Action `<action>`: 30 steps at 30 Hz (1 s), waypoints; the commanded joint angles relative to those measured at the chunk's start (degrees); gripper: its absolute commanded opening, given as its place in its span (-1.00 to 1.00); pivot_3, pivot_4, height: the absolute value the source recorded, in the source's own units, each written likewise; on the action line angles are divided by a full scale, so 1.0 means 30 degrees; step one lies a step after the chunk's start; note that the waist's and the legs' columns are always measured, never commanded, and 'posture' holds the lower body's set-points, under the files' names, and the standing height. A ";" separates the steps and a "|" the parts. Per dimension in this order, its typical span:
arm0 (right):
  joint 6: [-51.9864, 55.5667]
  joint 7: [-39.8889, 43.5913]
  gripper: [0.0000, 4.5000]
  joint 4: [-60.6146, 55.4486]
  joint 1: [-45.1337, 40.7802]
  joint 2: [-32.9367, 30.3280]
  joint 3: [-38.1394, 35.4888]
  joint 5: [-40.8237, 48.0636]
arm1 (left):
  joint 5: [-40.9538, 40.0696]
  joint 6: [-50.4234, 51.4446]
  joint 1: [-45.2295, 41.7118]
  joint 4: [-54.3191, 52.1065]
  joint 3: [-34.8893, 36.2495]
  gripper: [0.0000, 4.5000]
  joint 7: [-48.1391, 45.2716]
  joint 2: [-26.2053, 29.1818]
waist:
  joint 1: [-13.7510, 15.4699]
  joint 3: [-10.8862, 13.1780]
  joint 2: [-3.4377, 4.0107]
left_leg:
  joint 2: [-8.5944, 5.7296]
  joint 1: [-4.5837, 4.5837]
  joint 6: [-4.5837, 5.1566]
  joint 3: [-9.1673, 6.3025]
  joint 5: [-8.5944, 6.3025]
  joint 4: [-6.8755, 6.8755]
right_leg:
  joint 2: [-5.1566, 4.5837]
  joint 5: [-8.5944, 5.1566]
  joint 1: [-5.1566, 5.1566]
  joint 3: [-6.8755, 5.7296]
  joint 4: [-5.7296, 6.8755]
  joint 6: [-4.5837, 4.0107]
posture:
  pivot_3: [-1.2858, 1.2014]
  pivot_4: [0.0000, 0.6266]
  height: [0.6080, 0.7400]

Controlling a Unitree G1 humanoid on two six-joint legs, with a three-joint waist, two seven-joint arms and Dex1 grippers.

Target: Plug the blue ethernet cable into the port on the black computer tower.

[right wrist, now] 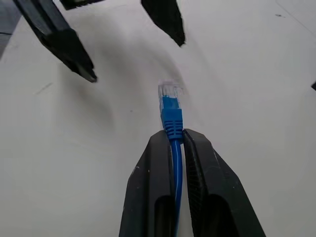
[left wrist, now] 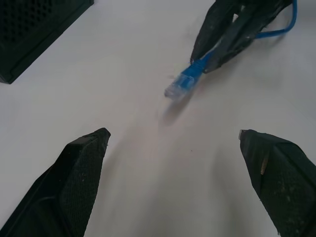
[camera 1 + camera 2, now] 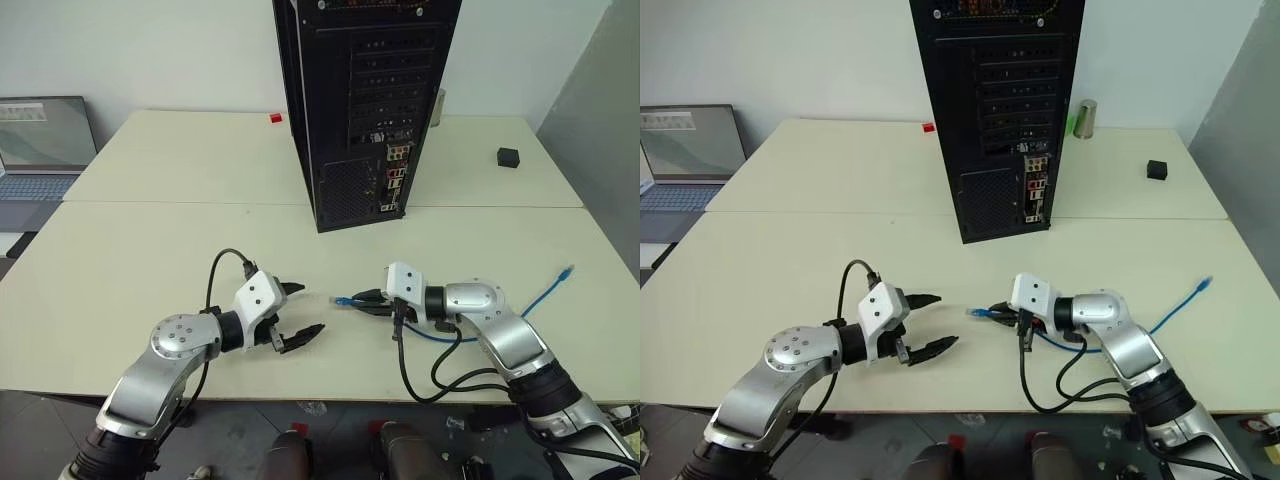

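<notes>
Cream tabletops (image 3: 150, 260) butted together beneath white wall (image 3: 150, 50)

On the two pale beige tables (image 3: 150, 260) stand one tall black metal computer tower (image 3: 350, 100), one thin blue ethernet cable (image 3: 545, 292), one grey laptop (image 3: 40, 150), one small black cube (image 3: 508, 157), one small red block (image 3: 275, 118) and one metallic cylinder (image 3: 1085, 118).

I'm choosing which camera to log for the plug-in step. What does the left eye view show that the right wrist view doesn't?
Left eye view alone: the computer tower with its ports, a laptop, the cable's far plug. Both: the right end effector shut on the blue cable just behind its plug, the open left end effector, the table.
</notes>
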 commanded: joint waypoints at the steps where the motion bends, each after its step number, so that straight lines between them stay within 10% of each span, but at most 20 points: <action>1: 0.0834 0.0272 -0.98 -0.1360 -0.0046 -0.0265 0.0126 0.0237 | 0.0253 -0.1135 -0.0555 0.0399 -0.0436 1.00 -0.0891 0.0061 | -0.0005 0.0000 0.0000 | 0.0001 0.0000 0.0000 -0.0001 0.0000 0.0000 | 0.0000 0.0000 0.0000 -0.0002 0.0000 0.0000 | 0.03 -0.52 1.00; 6: 0.1300 0.0396 -0.98 -0.1855 -0.0083 -0.0455 0.0403 0.0388 | 0.0606 -0.2348 -0.1463 0.1608 -0.1349 1.00 -0.2344 0.0019 | -0.0008 0.0001 -0.0001 | -0.0003 -0.0001 0.0000 -0.0003 0.0000 0.0000 | 0.0004 -0.0001 0.0000 -0.0007 -0.0001 0.0000 | 0.03 -0.52 1.00; 25: 0.1684 0.0915 -0.98 -0.2634 -0.0116 -0.0460 0.0538 0.0601 | 0.1479 -0.4505 -0.2644 0.3854 -0.2130 -0.82 -0.3788 -0.0757 | -0.0013 0.0000 -0.0001 | -0.0005 -0.0005 0.0000 -0.0013 0.0000 0.0001 | 0.0012 -0.0002 0.0000 -0.0014 -0.0002 -0.0001 | 0.03 -0.52 1.00; 30: 0.1546 0.1152 -0.98 -0.2642 -0.0164 -0.0575 0.0630 0.0557 | 0.1627 -0.4710 -0.2634 0.3949 -0.2106 -0.88 -0.3859 -0.0828 | -0.0010 0.0001 -0.0001 | -0.0008 -0.0007 0.0000 -0.0015 0.0000 0.0001 | 0.0012 -0.0002 0.0000 -0.0016 -0.0002 0.0000 | 0.03 -0.52 1.00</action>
